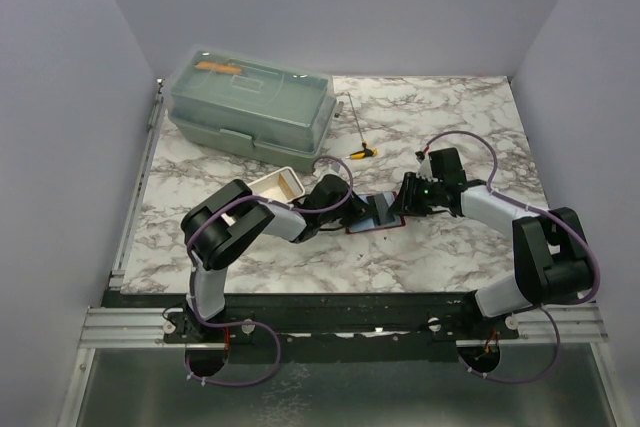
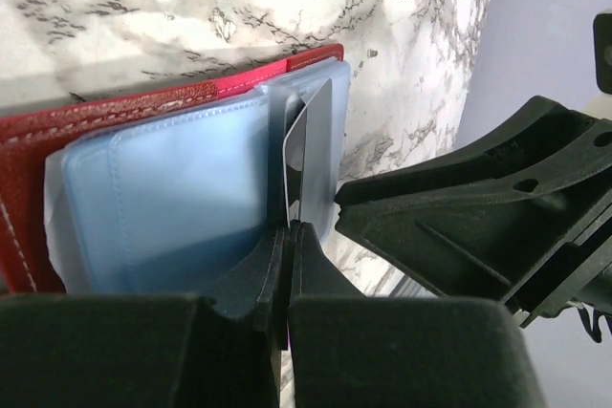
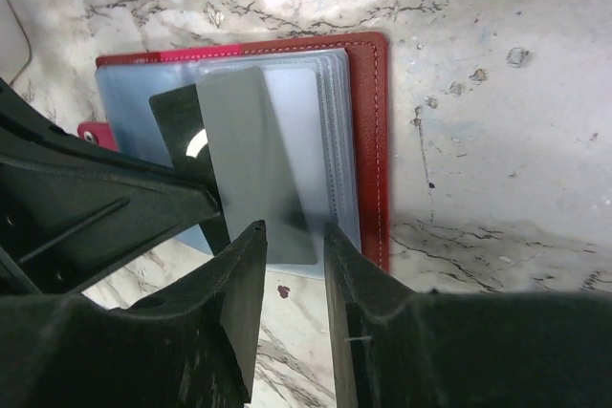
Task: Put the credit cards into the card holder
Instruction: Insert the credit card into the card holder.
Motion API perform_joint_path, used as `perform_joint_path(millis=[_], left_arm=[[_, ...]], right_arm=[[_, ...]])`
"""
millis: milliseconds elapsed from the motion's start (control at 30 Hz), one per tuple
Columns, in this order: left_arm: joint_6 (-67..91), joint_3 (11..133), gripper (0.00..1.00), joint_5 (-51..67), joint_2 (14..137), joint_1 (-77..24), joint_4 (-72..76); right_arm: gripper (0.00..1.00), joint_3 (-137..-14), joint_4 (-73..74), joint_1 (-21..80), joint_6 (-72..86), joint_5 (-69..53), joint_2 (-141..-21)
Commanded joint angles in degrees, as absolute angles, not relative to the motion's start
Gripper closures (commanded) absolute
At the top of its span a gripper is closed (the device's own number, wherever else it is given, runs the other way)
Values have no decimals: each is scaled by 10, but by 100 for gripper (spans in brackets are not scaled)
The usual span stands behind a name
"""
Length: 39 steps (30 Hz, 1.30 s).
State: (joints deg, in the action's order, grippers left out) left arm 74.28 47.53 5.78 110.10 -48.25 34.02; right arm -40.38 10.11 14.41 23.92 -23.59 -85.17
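The red card holder [image 1: 378, 217] lies open on the marble table, its clear blue sleeves [image 2: 172, 198] facing up. My left gripper [image 2: 290, 232] is shut on the near edge of a dark grey credit card [image 2: 311, 155]. That card stands on edge, its far end among the sleeves. From the right wrist view the same card [image 3: 253, 155] leans over the sleeves [image 3: 330, 131] of the holder [image 3: 368, 140]. My right gripper [image 3: 293, 232] hovers just above the card's lower end. Its fingers stand apart and pinch nothing.
A grey-green toolbox [image 1: 250, 107] stands at the back left. A small white tray [image 1: 278, 184] sits just behind my left arm. A yellow-handled screwdriver [image 1: 358, 147] lies behind the holder. Both grippers crowd close together over the holder.
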Motion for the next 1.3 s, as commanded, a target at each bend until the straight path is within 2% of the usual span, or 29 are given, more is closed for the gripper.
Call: perform_joint_path(millis=[0,100,167,233,300,367,500,567,700,800,1033,1167,1267], left_arm=[[719,484,100,70,1100,-490,258],[702,503,97,92,1100,-487,203],[696,508,82,103,1095,-485,180],[692,507,66,112,1086,-480,163],[686,510,58,120,1081,-477,141],[679,510,54,124,1073,-473,129],[669,508,53,118,1052,-467,108],[664,510,53,105,1042,-464,98],[658,525,58,98,1047,-458,83],[647,548,64,105,1071,-457,79],[589,615,72,104,1119,-477,77],[566,627,69,108,1109,-492,79],[570,603,62,102,1083,-490,87]], right_arm=[[63,-440,148,136,225,-189,-837],[53,-460,159,126,213,-169,-841],[47,-470,159,124,206,-172,-849],[44,-478,154,124,205,-186,-854],[44,-482,145,124,204,-202,-862],[44,-486,142,123,198,-220,-872],[47,-485,133,123,189,-255,-892],[52,-479,125,124,188,-267,-897],[61,-473,114,124,186,-296,-914],[62,-468,104,125,183,-318,-920],[66,-470,92,126,190,-366,-941],[66,-465,84,126,204,-376,-932],[66,-464,110,125,226,-300,-908]])
